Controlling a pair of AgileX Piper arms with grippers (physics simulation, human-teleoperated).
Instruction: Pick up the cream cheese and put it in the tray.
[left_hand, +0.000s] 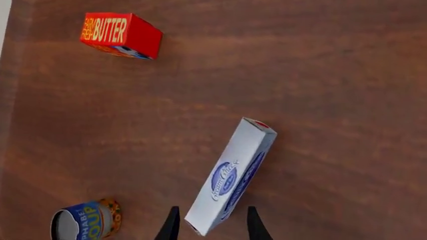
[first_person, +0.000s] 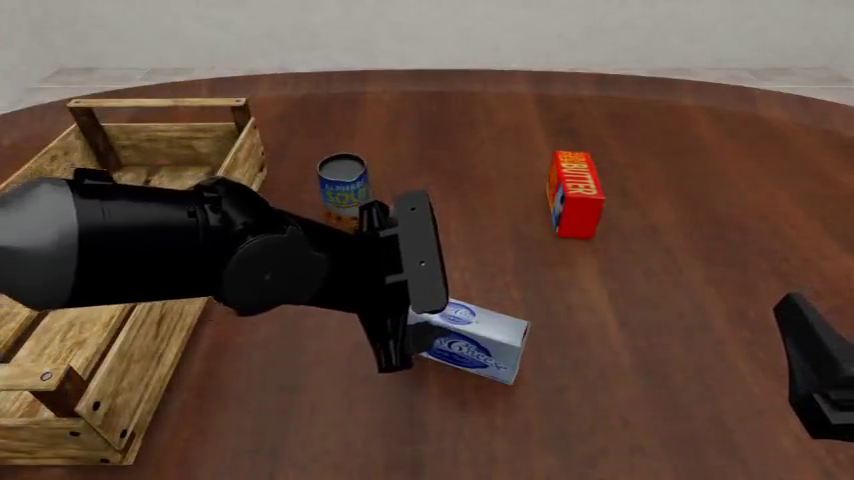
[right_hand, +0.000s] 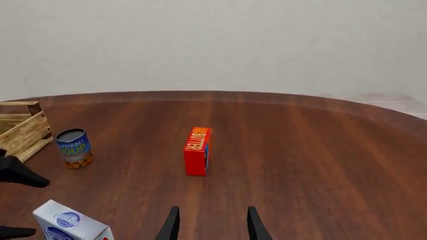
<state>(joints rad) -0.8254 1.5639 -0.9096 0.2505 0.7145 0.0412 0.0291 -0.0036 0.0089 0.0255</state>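
The cream cheese (first_person: 470, 339), a pale blue-white box with a dark blue oval label, stands on one long narrow edge on the dark wood table (first_person: 667, 130), near the front and a little right of centre. The left gripper (left_hand: 212, 225) is at the box. In the left wrist view its two dark fingers (left_hand: 169, 226) are spread apart, one on each side of the box's closest end. Whether the fingers touch the box cannot be told; a thin gap shows on each side.

In the front view the left arm (first_person: 160, 245) comes in from the left as a thick black body, reaching right and downward over the table, and its gripper covers the left part of the box.

The tray (first_person: 160, 145), a light-wood slatted crate with a post-and-rail handle at its far end, lies along the left edge of the table, well apart from the box. A blue and yellow soup can (first_person: 343, 183) stands upright just right of the tray's far corner. A red butter box (first_person: 575, 193) stands on edge farther right and farther back.

The right gripper (right_hand: 212, 226) sits low at the near right, its fingers apart and holding nothing, pointed toward the butter box.
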